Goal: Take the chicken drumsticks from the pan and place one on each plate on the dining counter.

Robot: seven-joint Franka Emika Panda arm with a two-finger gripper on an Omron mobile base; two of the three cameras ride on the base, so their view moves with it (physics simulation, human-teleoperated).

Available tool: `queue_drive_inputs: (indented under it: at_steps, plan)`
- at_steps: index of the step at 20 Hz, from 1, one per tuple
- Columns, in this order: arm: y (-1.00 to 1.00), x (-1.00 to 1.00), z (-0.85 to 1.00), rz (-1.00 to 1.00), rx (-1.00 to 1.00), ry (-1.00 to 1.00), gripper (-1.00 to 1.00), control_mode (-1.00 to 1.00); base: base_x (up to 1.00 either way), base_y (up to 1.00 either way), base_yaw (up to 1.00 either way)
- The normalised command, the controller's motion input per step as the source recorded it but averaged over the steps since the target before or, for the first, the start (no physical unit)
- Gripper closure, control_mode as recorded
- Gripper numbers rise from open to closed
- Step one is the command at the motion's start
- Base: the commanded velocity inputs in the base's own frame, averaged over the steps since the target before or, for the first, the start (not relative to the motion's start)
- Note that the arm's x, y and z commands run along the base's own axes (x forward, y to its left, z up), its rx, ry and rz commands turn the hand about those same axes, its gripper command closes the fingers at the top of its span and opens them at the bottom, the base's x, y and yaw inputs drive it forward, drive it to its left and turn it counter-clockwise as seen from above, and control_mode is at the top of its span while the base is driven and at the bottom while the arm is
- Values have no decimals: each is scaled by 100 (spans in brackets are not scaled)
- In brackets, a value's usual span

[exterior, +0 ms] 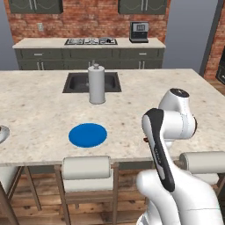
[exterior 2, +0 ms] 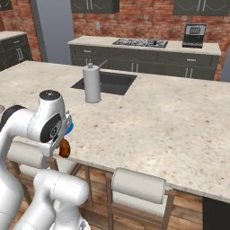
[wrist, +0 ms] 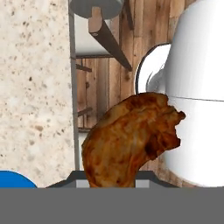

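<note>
Drumstick [wrist: 131, 140], knobbly golden-brown and glossy, rises from the gripper [wrist: 114, 181], which is clamped on it, thick end slanting up and right, beyond the counter's [exterior: 39, 110] near edge above wooden floor. Left on the speckled stone lies a flat round blue plate [exterior: 88, 135], grey plate's [exterior: 2, 132] rim farther left

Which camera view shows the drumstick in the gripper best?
The hand view: the drumstick is large and close there, rising from the gripper. The right base view shows a small brown piece under the hand; the left base view shows a brown sliver beside the arm.
</note>
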Motion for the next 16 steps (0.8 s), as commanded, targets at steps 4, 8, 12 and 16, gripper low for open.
queue_drive_inputs:
  at_steps: [4,8,12,16]
  plan:
    - [41,58,0,-48,-3,-14,100,-100,0,0,0]
    - [37,63,0,-21,-4,-6,100,-100,0,0,0]
    - [33,90,0,-3,-9,2,100,-100,0,0,0]
    - [57,100,0,3,-21,17,100,-100,0,0,0]
